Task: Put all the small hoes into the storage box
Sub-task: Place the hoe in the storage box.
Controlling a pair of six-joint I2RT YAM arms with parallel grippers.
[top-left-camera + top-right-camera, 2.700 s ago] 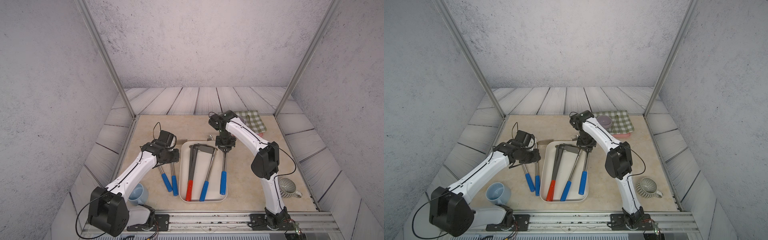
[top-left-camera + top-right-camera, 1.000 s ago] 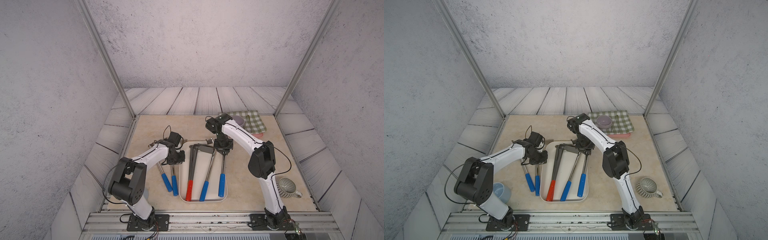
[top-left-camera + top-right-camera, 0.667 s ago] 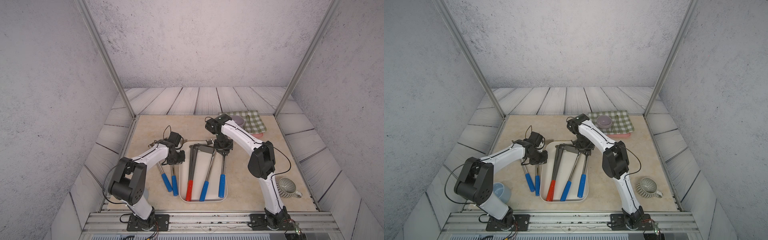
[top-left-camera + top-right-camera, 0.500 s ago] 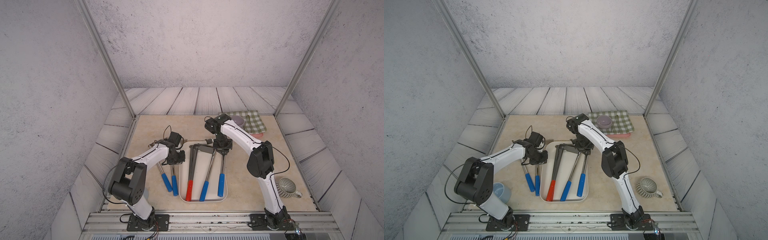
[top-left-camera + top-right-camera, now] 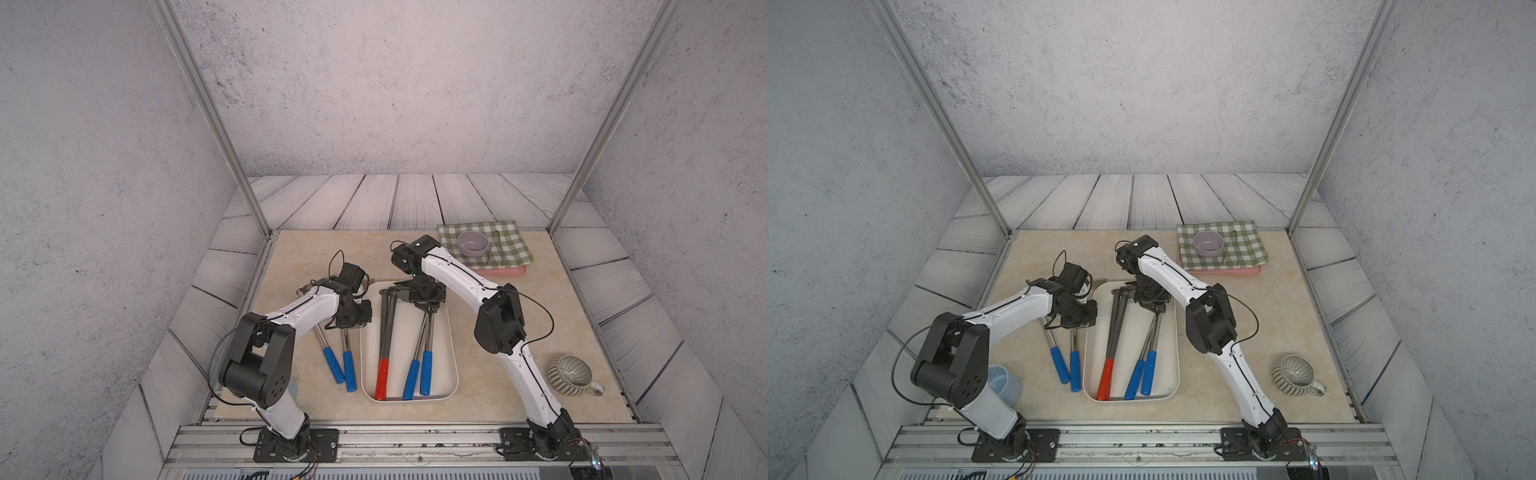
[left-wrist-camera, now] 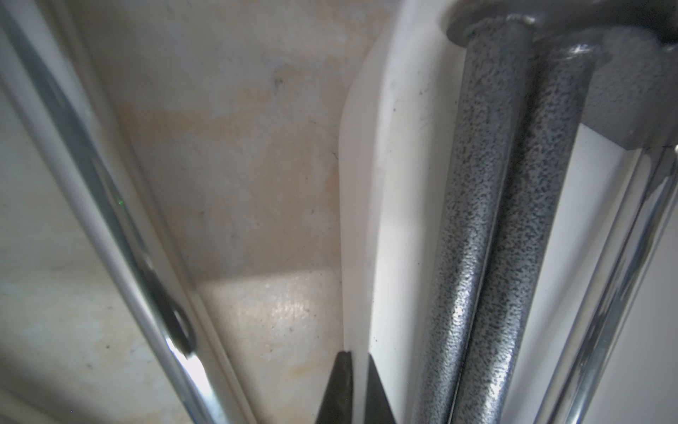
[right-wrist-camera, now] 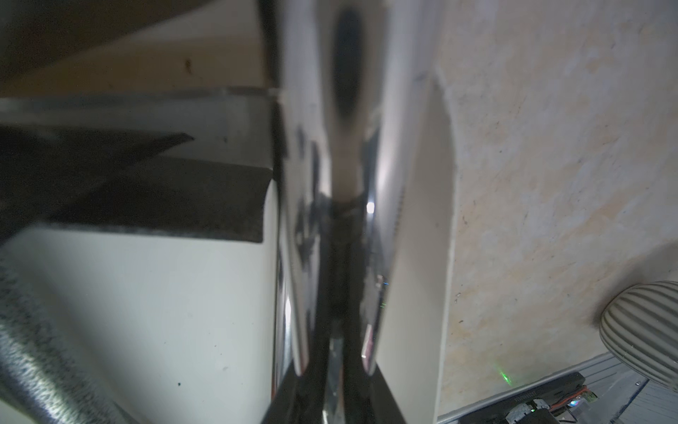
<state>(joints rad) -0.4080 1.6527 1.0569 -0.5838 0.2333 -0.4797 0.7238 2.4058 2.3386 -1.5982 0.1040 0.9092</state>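
Observation:
The storage box (image 5: pixel 451 353) (image 5: pixel 1173 353) is a cream-white tray in the middle of the table in both top views. In it lies the small hoe, its blue handle (image 5: pixel 427 372) (image 5: pixel 1149 378) toward the front. My right gripper (image 5: pixel 428 309) (image 5: pixel 1154 309) (image 7: pixel 335 367) is shut on its chrome shaft (image 7: pixel 348 147) at the box's far end and hides its head. My left gripper (image 5: pixel 361 326) (image 5: pixel 1088 322) (image 6: pixel 357 358) is shut on the box's left rim (image 6: pixel 361 220), one fingertip on each side.
A red-handled tool (image 5: pixel 382 378) and another blue-handled one (image 5: pixel 411 380) lie in the box. Two blue-handled tools (image 5: pixel 340 368) lie on the table to its left. A pink tray with checked cloth and bowl (image 5: pixel 484 245) stands back right, a striped mug (image 5: pixel 571 374) front right, and a pale blue cup (image 5: pixel 1003 386) front left.
Since the earliest frames my left arm has swung in to the box's left rim. Over the last second only my left arm has stayed almost still, and the held tool has edged slightly left.

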